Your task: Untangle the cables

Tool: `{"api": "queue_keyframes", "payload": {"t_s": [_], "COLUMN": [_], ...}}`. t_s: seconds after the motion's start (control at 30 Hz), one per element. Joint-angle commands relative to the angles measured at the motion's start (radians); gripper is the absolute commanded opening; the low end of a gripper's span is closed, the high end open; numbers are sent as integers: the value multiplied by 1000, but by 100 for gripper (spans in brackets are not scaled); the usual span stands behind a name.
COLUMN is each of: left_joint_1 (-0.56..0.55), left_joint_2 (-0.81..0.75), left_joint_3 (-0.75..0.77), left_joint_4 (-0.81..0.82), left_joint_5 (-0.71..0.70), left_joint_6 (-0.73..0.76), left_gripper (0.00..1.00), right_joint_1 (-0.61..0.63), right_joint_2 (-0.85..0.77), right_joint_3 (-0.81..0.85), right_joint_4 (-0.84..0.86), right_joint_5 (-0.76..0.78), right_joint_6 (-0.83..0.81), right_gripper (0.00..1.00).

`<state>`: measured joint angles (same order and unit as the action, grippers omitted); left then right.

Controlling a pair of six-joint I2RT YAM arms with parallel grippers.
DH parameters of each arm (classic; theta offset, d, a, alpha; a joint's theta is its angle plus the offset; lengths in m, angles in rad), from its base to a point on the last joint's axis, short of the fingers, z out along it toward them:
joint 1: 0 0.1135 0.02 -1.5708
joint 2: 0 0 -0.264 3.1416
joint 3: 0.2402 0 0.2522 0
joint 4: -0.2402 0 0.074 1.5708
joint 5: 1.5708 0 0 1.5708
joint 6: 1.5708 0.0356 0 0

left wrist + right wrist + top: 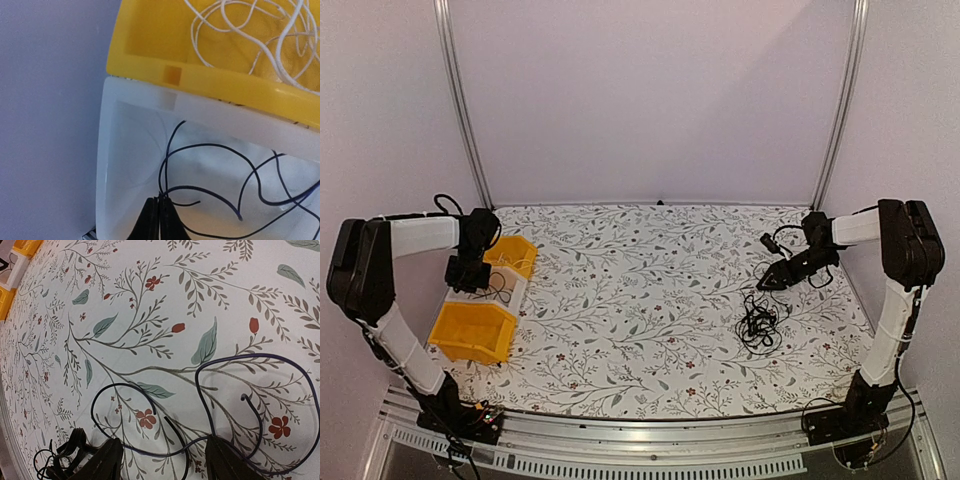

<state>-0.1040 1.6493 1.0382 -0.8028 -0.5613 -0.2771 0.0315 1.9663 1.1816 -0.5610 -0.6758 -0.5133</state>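
The left tool (pixel 159 207) is pinched shut on a dark strand (pixel 165 155) inside the white bin (pixel 107 150). Far right of that bin, the cables (pixel 758 325) lie bunched on the counter (pixel 640 300), with the right tool (pixel 162 460) spread open above a loose loop (pixel 260 355). They look light, limp and springy, so pinch an outlying loop, not the knot

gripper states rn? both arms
Left gripper: shut on a thin dark cable over the white bin.
Right gripper: open, holding nothing; loose cable runs between its fingers.
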Motion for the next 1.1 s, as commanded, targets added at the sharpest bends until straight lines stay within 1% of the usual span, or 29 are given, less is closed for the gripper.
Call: {"api": "queue_keyframes", "payload": {"t_s": [0.0, 0.03, 0.1, 0.17, 0.2, 0.33, 0.47, 0.57, 0.67, 0.83, 0.97, 1.07], "left_joint_1": [-14, -14, -14, -15, -17, -39, -109, -200, -303, -477, -580, -644], "left_joint_2": [-35, -45, -74, -104, -117, -152, -177, -189, -200, -223, -212, -183], "left_joint_3": [18, 28, 52, 81, 96, 188, 310, 389, 429, 375, 278, 234], "left_joint_4": [1, -12, -36, -52, -67, -131, -148, -107, -19, 236, 412, 502], "left_joint_5": [-35, -41, -53, -54, -55, -76, -67, -12, 87, 266, 376, 439], "left_joint_6": [-10, -11, -17, -19, -22, -48, -39, 1, 33, 68, 67, 64], "left_gripper": [0, 0, 16, 29, 34, 47, 49, 49, 48, 49, 49, 49], "right_joint_1": [-1, -1, -1, -1, -1, -2, -2, -2, -3, -5, -13, -13], "right_joint_2": [-32, -40, -70, -101, -116, -216, -304, -343, -330, -258, -195, -160], "right_joint_3": [-1, 6, 21, 35, 41, 64, 50, 24, 21, 25, 43, 58], "right_joint_4": [-50, -57, -65, -73, -75, -86, -65, -21, -17, 4, 10, 5], "right_joint_5": [-15, -31, -46, -37, -24, 46, 140, 234, 272, 388, 397, 408], "right_joint_6": [6, 8, 14, 17, 16, -4, -37, -14, 11, 71, 76, 64], "right_gripper": [61, 61, 62, 62, 62, 64, 66, 68, 68, 67, 66, 64]}}
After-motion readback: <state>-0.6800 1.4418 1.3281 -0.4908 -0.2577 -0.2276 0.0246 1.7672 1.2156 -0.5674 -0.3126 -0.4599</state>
